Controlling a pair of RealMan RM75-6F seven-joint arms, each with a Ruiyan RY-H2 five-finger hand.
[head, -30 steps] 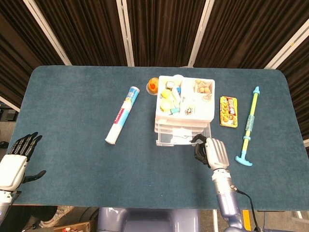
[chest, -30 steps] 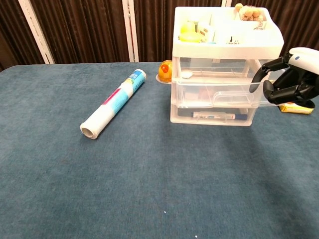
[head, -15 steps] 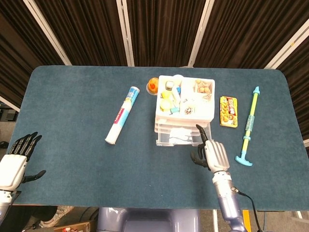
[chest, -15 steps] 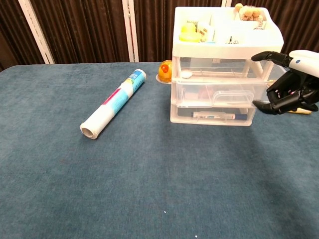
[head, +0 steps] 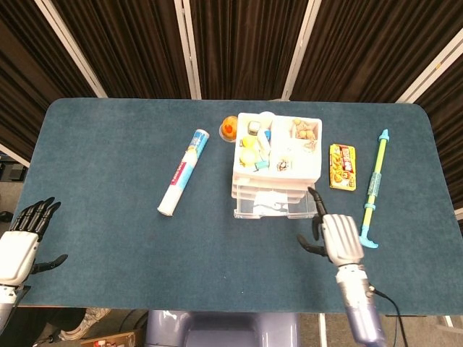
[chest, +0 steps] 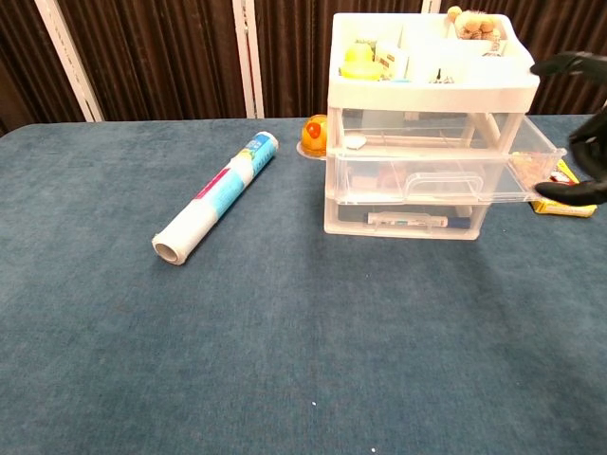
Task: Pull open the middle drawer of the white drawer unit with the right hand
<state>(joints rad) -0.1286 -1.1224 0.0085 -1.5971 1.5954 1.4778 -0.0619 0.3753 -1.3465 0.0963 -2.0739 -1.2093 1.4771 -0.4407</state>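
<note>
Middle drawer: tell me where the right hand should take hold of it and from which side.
Grip the middle drawer by the recessed handle at the centre of its clear front panel, coming from the front, the robot's side. The panel faces the robot and already juts slightly beyond the unit, so fingers could hook in and pull straight back. The right hand sits open, off to the drawer's right, probably needing to shift inward first.
</note>
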